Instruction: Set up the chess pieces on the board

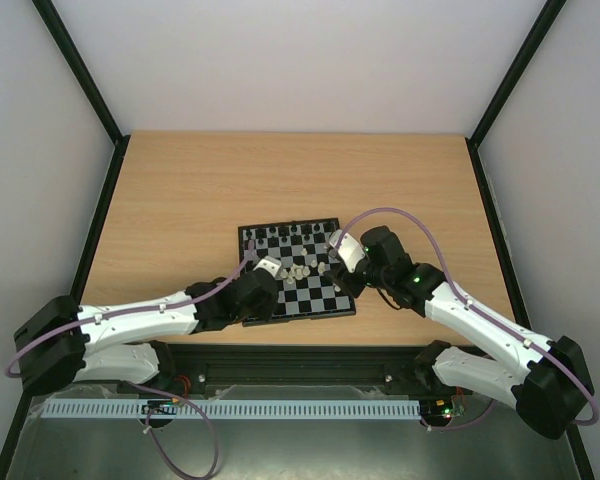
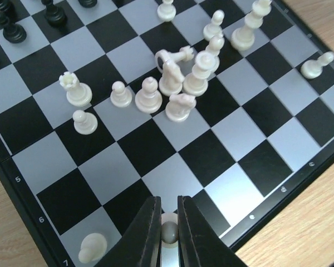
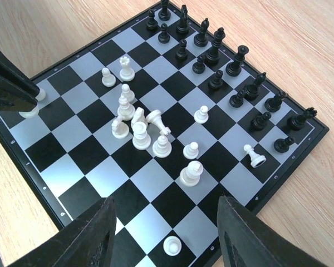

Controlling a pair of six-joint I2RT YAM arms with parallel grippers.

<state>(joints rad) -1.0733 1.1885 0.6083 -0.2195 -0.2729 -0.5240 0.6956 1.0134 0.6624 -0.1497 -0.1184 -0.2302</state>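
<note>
Board (image 3: 156, 203) part-set, both grippers over it.
Left gripper (image 2: 168, 219) clamps a white piece (image 2: 168, 233) at the board's edge; right gripper (image 3: 166, 222) gapes wide, empty. White pieces (image 3: 140, 134) cluster mid-board; black pieces (image 3: 214, 53) line one side.

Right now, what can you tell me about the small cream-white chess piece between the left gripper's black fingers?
The cream-white chess piece shows a small rounded head, plastic-looking, probably a pawn's. The left gripper is shut on it, black fingers touching both sides. It is over a light square at the edge of the black-and-grey checkered board; its base is partly hidden.
</note>
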